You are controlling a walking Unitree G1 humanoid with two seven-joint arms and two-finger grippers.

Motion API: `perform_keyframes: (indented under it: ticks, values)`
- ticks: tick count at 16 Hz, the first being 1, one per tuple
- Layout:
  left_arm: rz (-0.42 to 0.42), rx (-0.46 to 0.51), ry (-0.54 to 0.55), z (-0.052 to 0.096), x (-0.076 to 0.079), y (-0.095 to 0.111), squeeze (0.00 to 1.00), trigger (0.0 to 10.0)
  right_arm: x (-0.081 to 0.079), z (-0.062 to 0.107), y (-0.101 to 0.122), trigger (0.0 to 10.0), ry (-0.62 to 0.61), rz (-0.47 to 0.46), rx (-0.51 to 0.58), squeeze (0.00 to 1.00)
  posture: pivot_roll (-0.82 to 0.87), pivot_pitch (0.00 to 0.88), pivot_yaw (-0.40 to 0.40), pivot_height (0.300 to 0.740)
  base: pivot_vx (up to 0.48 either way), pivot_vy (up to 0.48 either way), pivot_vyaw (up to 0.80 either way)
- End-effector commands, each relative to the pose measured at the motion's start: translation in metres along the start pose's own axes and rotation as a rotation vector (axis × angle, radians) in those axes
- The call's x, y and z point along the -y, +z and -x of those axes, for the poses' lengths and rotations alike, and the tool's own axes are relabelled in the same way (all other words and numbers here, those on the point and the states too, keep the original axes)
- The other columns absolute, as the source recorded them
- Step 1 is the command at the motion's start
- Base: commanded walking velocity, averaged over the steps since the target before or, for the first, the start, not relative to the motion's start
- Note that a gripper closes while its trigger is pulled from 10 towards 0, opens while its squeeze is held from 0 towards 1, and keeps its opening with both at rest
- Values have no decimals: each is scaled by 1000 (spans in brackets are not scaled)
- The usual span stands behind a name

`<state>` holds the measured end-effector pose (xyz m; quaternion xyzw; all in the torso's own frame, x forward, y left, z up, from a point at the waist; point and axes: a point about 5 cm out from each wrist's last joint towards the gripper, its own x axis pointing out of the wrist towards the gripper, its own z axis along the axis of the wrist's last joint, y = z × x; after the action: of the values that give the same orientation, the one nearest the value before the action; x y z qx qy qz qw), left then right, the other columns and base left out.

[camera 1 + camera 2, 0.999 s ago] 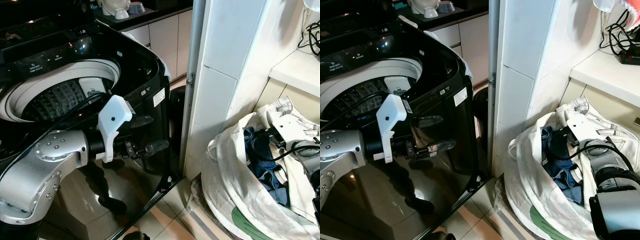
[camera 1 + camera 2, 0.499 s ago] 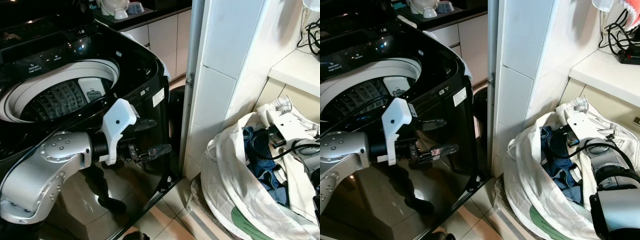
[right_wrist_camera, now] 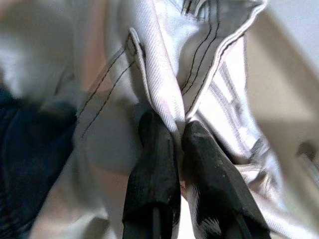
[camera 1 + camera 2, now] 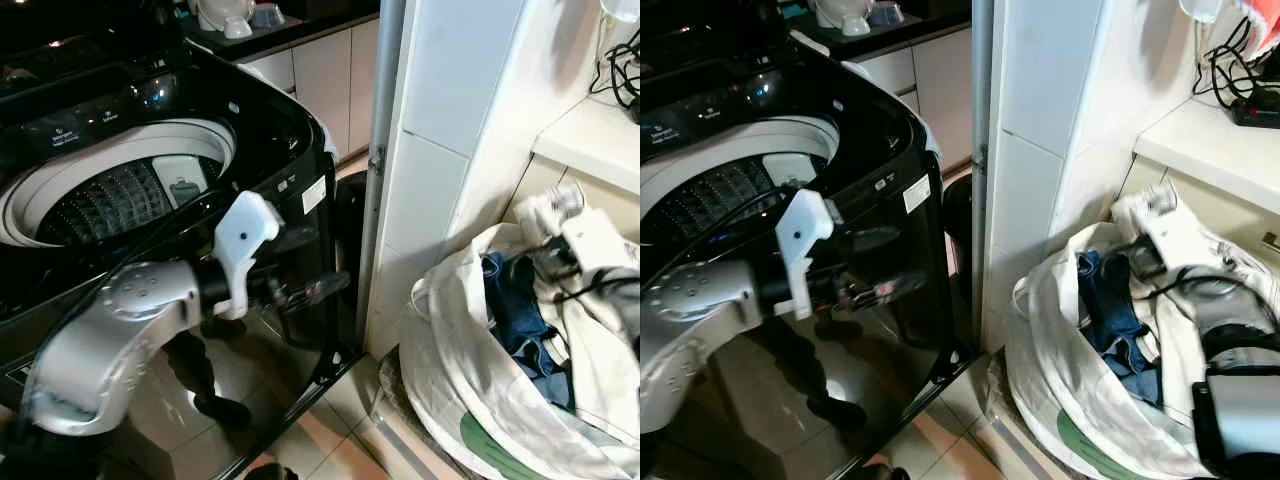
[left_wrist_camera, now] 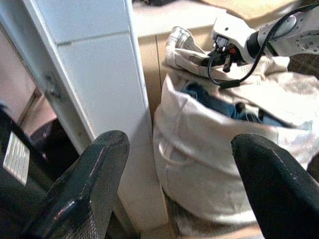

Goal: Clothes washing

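The step in hand looks like pulling the first garment for the wash: the right tool [image 3: 172, 144] sits at the white cloth laundry bag [image 4: 470, 350] beside the tiled pillar, its two black fingers pinched together on a fold of white, dark-stitched fabric [image 3: 164, 94], with blue denim clothes [image 4: 515, 310] lying in the bag just beside. The left tool [image 4: 310, 290] hovers spread wide and holding nothing before the glossy black top-loading washing machine [image 4: 270, 150]. Next, the fold likely needs lifting clear of the bag and carrying across to the open grey drum [image 4: 110, 195].
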<state>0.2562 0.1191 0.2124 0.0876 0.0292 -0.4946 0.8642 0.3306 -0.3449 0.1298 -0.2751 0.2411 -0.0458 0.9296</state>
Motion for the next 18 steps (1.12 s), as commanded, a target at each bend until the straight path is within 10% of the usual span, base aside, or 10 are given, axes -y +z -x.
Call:
perform_keyframes:
  ticks: [1,7,11,18]
  values:
    - [-25,14,23,-2,-3,3,0,10000,9,2,19,0,4,-9,101,0,27,0,49,740,0,0,0]
    - [-54,222,131,-14,-13,27,0,10000,42,76,70,0,182,-170,427,0,-43,0,43,740,0,0,0]
    - [-49,342,115,-26,-10,46,0,10000,22,130,126,0,448,-426,754,0,-60,0,45,740,0,0,0]
    - [98,450,98,-42,-1,52,0,10000,-7,168,188,0,784,-784,1000,0,-70,0,16,740,0,0,0]
